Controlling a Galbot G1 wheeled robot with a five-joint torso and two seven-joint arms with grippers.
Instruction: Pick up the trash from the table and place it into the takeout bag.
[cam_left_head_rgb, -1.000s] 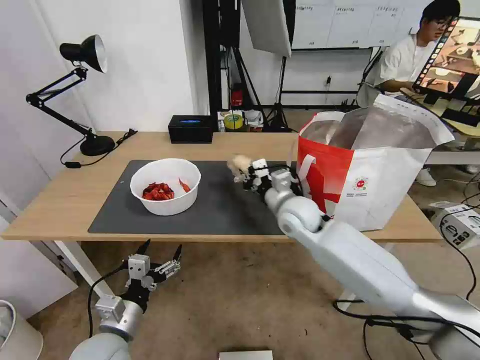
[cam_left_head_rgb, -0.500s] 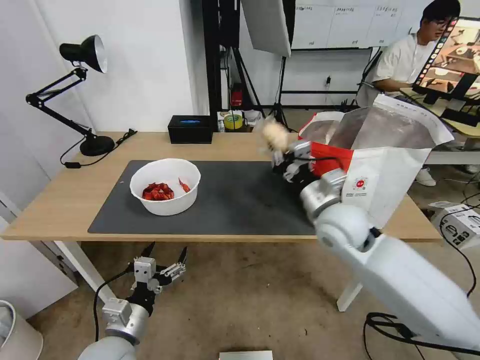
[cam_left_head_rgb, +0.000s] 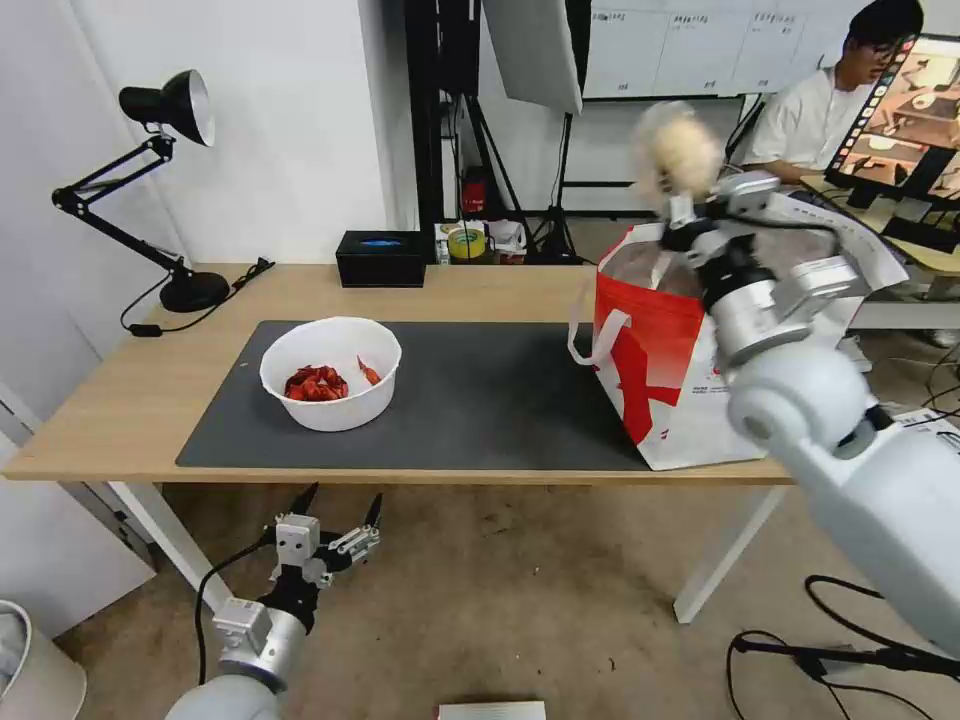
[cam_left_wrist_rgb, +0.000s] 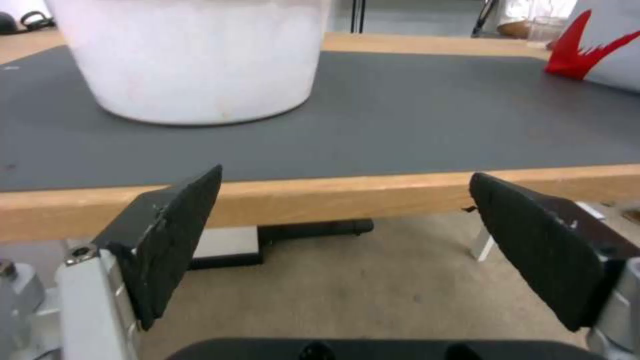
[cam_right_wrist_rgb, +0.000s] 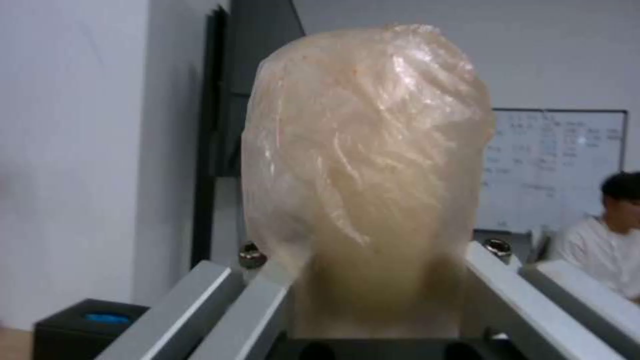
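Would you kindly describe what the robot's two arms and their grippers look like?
Both arms have smooth light-grey rounded shells with silver metal wrist sections. The left gripper has two dark, pointed, textured fingers on silver mounts, with a black cable looping off its wrist. The right gripper has silver-grey metal fingers, black fittings and black cabling.

black desk lamp at far left table corner, black tissue box at far edge, whiteboard behind

The bag stands open-topped at the worktop's right end; bare mat lies between it and the bowl on the left.
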